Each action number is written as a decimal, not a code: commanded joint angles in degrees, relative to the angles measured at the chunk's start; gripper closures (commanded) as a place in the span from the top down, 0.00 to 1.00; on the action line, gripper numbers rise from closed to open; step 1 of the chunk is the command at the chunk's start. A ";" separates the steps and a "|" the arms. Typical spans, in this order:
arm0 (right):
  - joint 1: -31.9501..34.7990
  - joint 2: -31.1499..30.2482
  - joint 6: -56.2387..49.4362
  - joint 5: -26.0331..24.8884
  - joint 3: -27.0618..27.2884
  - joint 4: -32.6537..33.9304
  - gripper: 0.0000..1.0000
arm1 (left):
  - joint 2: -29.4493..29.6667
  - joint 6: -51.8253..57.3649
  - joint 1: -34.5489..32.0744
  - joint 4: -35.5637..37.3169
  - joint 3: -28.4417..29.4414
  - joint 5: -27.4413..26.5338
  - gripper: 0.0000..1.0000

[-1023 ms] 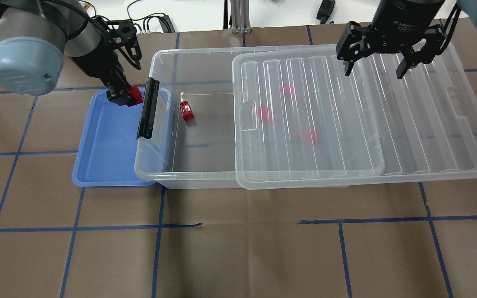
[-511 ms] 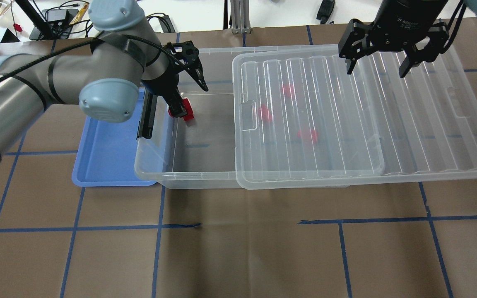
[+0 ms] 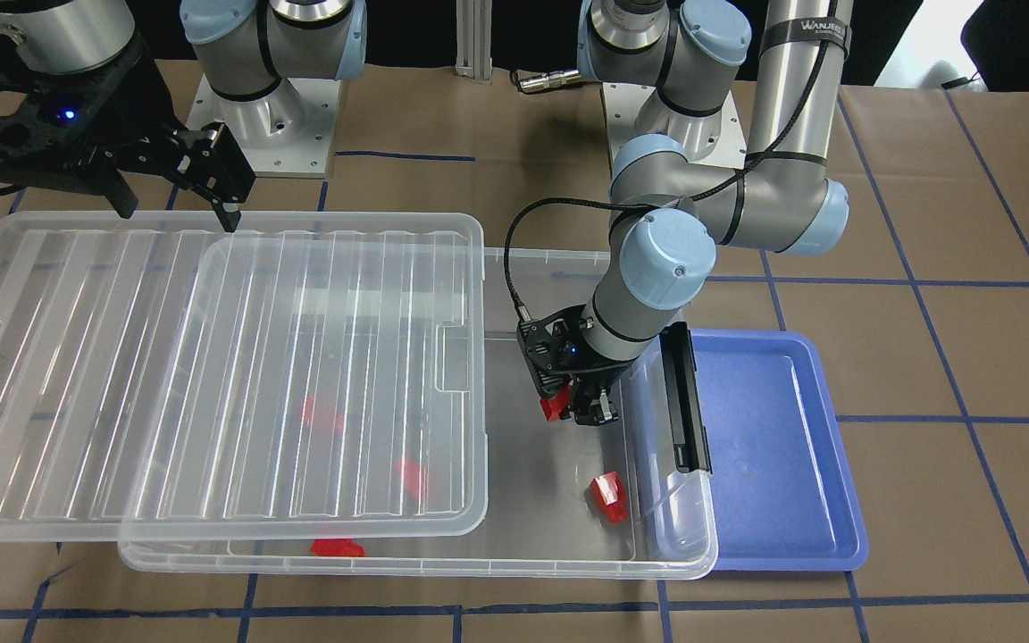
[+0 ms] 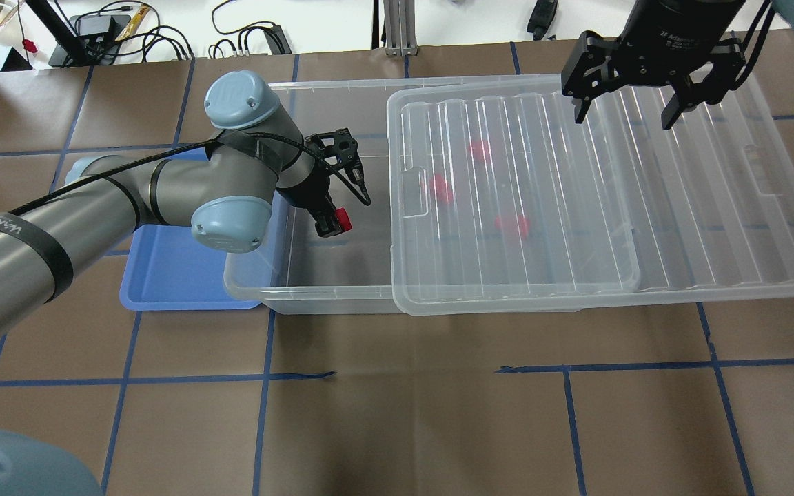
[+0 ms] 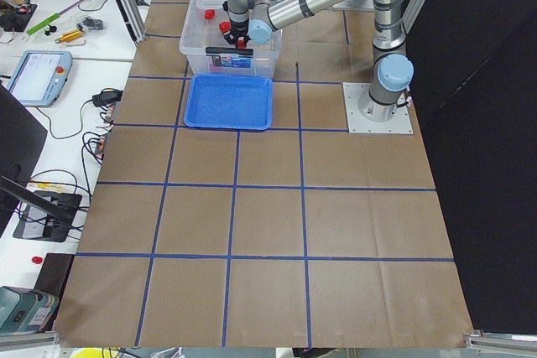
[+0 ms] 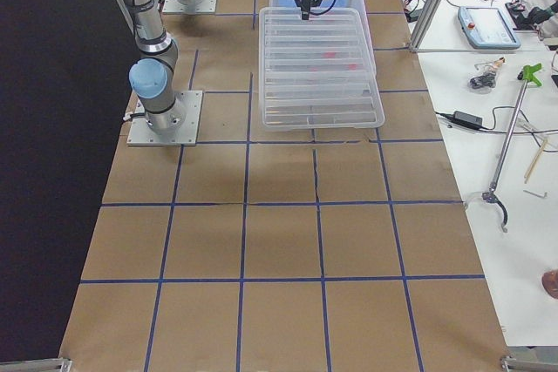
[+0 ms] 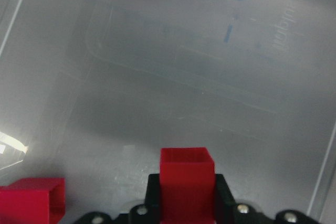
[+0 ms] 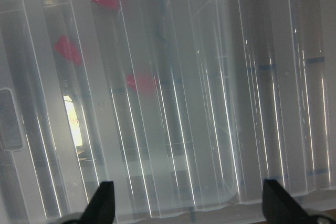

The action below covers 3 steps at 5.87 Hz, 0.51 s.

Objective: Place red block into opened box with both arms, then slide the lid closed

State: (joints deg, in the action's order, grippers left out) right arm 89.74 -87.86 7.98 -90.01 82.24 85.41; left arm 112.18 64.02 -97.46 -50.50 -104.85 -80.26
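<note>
Red block held over the open end of the box

Red block (image 4: pixel 344 220), shown gripped between the fingers of the left tool (image 4: pixel 331 224), which is clenched on it. The wrist view shows the block (image 7: pixel 187 174) projecting from between the two black fingers, with the clear floor of the box (image 4: pixel 252 275) beneath it and not touching it. Block and tool hang over the uncovered part of the box, the end with the black latch bar (image 3: pixel 684 393).

The lid (image 4: pixel 576 207) lies flat across the other part of the box and overhangs its far short end. A second red piece (image 3: pixel 608 496) lies on the box floor near the latch-bar wall, apart from the held block (image 3: pixel 554 406). Three red pieces (image 4: pixel 440 187) show dimly through the lid.

The right tool (image 4: pixel 622 117) is released, its fingers spread wide, grasping nothing. It hangs over the lid near the long edge on the robot's side; it is well clear of the lid.

A blue tray (image 4: pixel 169 275) sits on the worktop (image 4: pixel 438 413), and the latch-bar end of the box overlaps it.
</note>
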 commanded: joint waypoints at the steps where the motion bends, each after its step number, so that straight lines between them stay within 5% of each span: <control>1: 0.00 -0.03 0.02 0.01 0.12 0.02 1.00 | 2.51 0.23 -0.01 2.41 -0.27 0.19 0.56; 2: 0.00 -0.03 0.02 0.01 0.12 0.10 1.00 | 2.78 0.14 -0.01 2.42 0.00 0.19 0.97; 3: 0.00 -0.03 0.02 0.01 0.12 0.10 1.00 | 1.65 -0.73 0.16 1.46 0.69 -0.07 0.98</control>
State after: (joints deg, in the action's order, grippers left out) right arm 89.74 -87.89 8.00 -90.00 82.35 85.50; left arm 114.43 63.89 -97.41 -48.46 -104.68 -80.15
